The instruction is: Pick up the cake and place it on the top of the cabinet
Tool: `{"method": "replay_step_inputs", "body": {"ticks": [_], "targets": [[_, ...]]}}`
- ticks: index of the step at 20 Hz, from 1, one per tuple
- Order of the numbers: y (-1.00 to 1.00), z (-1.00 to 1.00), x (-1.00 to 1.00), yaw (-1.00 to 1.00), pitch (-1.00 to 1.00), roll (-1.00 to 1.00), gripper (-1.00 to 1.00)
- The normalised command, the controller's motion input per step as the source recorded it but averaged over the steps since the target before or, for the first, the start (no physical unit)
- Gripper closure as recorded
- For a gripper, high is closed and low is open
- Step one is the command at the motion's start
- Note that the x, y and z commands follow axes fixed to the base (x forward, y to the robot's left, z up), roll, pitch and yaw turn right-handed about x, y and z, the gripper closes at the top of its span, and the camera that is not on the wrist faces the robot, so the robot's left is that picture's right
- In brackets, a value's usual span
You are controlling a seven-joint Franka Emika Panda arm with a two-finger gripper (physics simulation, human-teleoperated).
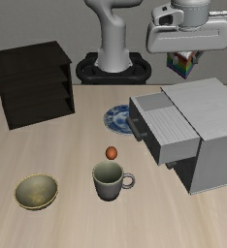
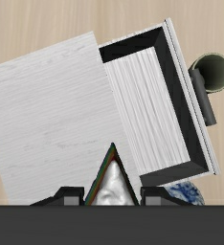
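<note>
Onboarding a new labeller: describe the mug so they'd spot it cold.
Start at the white cabinet with the open drawer, on the exterior view's right. Just off the drawer's front stands a grey-green mug. Unlike the wide bowl nearby, it is tall with a handle.

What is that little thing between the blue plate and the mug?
A small orange-red ball lies between the blue plate and the mug, nearer the mug. The exterior view shows it.
</note>
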Motion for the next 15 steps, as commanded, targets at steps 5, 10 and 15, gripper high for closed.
{"method": "replay_step_inputs", "body": {"ticks": [5,10,15], "targets": [[0.2,0.0,0.8,0.0,0.0,0.0,1.0],[0.6,0.0,0.0,0.0,0.0,0.0,-1.0],[0.0,0.0,0.0,0.0,0.0,0.0,-1.0]]}}
